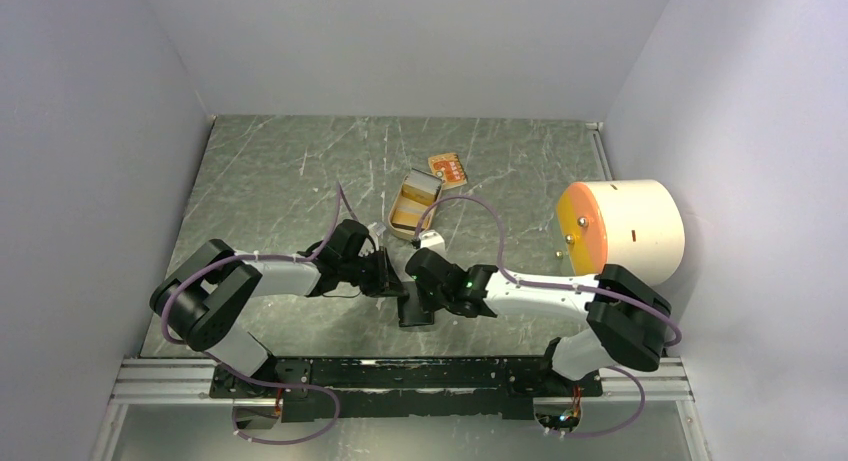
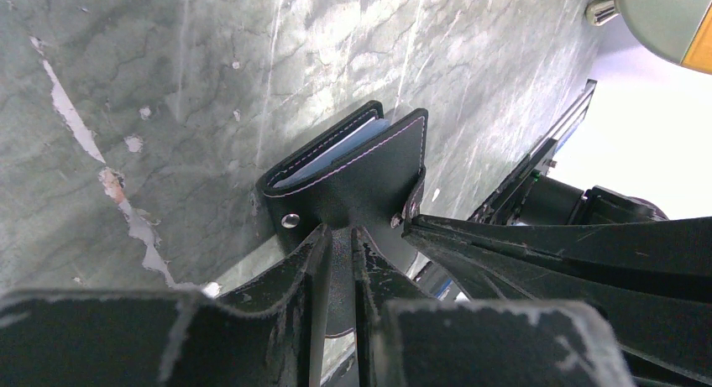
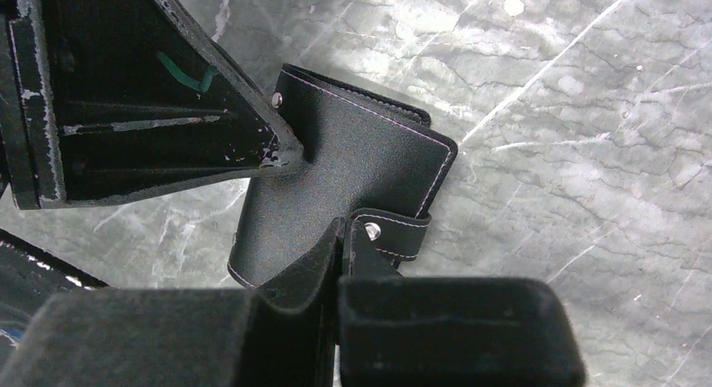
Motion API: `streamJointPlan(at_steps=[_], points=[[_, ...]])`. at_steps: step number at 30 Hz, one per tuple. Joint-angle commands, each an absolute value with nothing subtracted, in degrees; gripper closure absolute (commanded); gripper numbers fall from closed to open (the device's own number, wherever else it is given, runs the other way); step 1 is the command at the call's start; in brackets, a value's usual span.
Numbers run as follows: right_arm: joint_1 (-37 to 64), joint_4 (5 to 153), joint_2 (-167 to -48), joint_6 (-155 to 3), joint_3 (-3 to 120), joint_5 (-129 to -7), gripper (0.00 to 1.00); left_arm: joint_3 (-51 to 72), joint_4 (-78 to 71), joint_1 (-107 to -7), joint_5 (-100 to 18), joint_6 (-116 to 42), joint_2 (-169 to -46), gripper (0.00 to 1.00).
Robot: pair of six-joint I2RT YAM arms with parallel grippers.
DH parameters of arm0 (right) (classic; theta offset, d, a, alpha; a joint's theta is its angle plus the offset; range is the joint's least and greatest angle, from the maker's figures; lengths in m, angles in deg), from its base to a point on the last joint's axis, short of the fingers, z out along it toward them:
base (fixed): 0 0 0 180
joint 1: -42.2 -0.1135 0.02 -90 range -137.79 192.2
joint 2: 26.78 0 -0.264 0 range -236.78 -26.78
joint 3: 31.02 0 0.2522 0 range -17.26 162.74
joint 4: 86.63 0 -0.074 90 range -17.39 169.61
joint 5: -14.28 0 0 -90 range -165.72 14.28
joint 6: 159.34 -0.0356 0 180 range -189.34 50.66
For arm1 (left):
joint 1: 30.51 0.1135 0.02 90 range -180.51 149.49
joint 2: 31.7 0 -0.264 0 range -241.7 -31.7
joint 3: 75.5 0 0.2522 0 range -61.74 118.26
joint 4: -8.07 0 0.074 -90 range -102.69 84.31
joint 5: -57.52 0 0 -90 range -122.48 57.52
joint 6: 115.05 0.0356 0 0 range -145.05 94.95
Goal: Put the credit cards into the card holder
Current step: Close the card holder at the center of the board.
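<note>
Black leather-like folding card holder (image 1: 415, 311) sits at desk centre-front, between the two arms and pinched by both. The dark grey-green marbled desk (image 1: 280, 181) carries everything.

Left claw (image 2: 339, 251): fingers nearly together w/ only thin black leather between them, gripping the card holder at its left edge, by the metal snap stud. In left wrist view the card holder (image 2: 353, 156) stands slightly spread, and pale blue lining shows in the gap btwn the two stitched panels.

Right claw (image 3: 338, 257): also pressed close, clamped on the card holder's edge right at the snap tab. In right wrist view the card holder (image 3: 353, 156) shows its pebbled black outer face w/ pale stitching, and the tab w/ silver stud is just beside the fingertips. The left claw's finger (image 3: 168, 110) touches the holder's upper-left corner.

Top view: left claw (image 1: 388, 279) and right claw (image 1: 420, 284) meet almost tip to tip over the holder.

Tan-orange card (image 1: 447, 168) lies flat toward the desk's far side, apart from the holder. The tan-gold oblong metal tin (image 1: 415, 203) is just nearer than it. Small pale flat piece (image 1: 432, 240) is by the tin's near end, likely the grey-white card, too small to tell. Big white cylinder w/ orange face (image 1: 620, 231) stands at the right edge.
</note>
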State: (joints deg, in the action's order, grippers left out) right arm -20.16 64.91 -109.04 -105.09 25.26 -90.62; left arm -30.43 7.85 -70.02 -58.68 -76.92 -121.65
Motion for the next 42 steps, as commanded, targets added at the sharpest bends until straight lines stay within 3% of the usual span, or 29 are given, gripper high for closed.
streamJointPlan(at_steps=[1, 40, 42], points=[[-20.55, 67.29, -109.51, -105.02, 25.46, -89.82, 1.00, -30.98, 7.50, -71.11, -59.69, -76.56, -121.80, 0.79], [-21.05, 66.84, -111.36, -104.85, 26.03, -87.28, 1.00, -31.32, 8.01, -71.28, -59.78, -76.90, -122.00, 0.80], [-21.03, 65.13, -110.53, -104.21, 28.09, -86.64, 0.94, -31.25, 7.87, -71.27, -59.80, -76.83, -122.21, 0.80]])
